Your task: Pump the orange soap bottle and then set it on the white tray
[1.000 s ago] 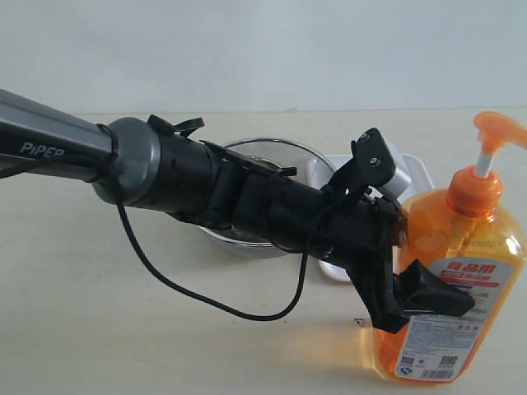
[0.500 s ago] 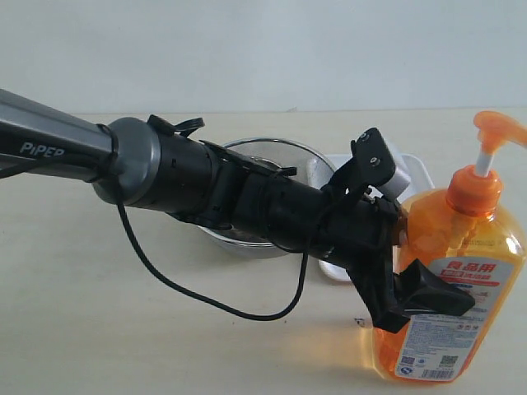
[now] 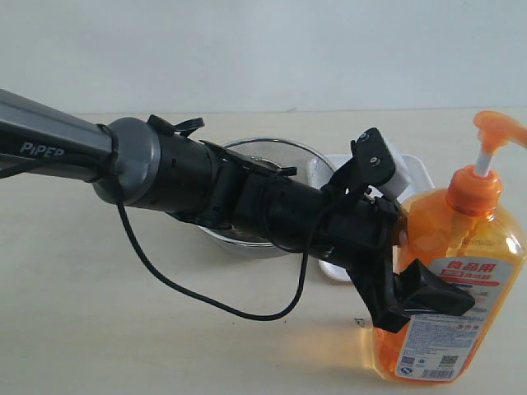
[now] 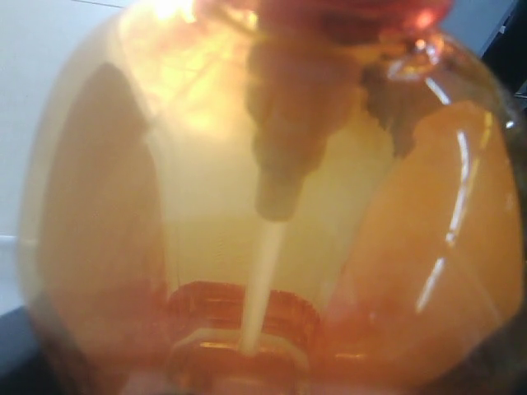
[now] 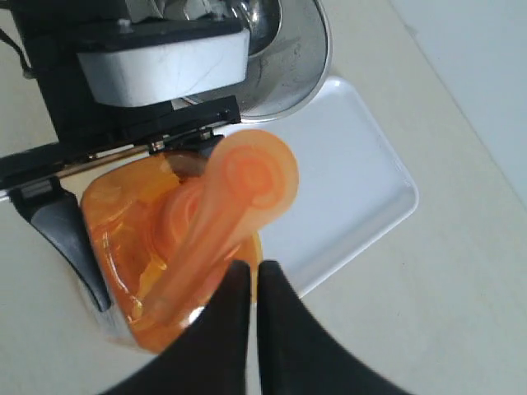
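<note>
Exterior view: the left gripper [image 3: 440,284] is clamped across the body of the bottle [image 3: 461,271], one finger [image 3: 432,298] lying over the label, the other hidden behind. The bottle stands upright on the table [image 3: 99,329] with its pump head [image 3: 496,128] raised on the stem. The tray [image 3: 416,171] lies beyond the fingers, apart from the bottle, next to a steel bowl [image 3: 272,152]. The right gripper is not seen here. Left wrist view: orange plastic fills the picture, so the bottle sits deep between the fingers; the fingers themselves show as dark shapes at the lower corners. Right wrist view: the right gripper [image 5: 251,271] hangs above the bottle, its fingers drawn nearly together and holding nothing. The pump head [image 5: 251,174] is just ahead of the fingertips, and the tray [image 5: 346,164] lies bare further ahead. Assessment: pumping is the step in hand and appears not yet done. The next move calls for centring the closed fingers over the round cap rather than the spout, then pressing straight down while the left grip steadies the bottle.
</note>
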